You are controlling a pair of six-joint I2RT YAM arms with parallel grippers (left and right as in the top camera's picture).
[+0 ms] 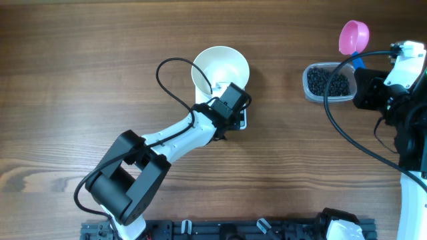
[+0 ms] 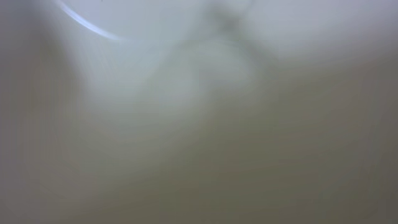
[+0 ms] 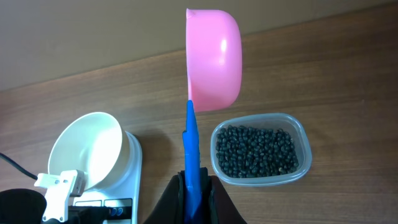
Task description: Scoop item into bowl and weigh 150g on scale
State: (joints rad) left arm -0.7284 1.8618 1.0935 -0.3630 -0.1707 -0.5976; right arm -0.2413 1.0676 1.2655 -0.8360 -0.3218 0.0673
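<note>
The white bowl (image 1: 220, 63) stands on the scale (image 1: 242, 122), which my left arm mostly covers. My left gripper (image 1: 228, 92) is at the bowl's near rim. The left wrist view is only a whitish blur, so its fingers and any hold on the rim are hidden. My right gripper (image 3: 193, 185) is shut on the blue handle (image 3: 191, 140) of a pink scoop (image 3: 214, 59), held on its side above the table, its inside empty. The item, small black beans (image 3: 255, 152), fills a clear tub (image 1: 328, 82) just beside the scoop (image 1: 353, 37). In the right wrist view the bowl (image 3: 87, 149) looks empty.
The scale's (image 3: 127, 186) display and buttons lie at its front edge, partly under the left wrist. A black cable (image 1: 170, 73) loops from the left arm beside the bowl. The right arm's base and cables crowd the table's right edge.
</note>
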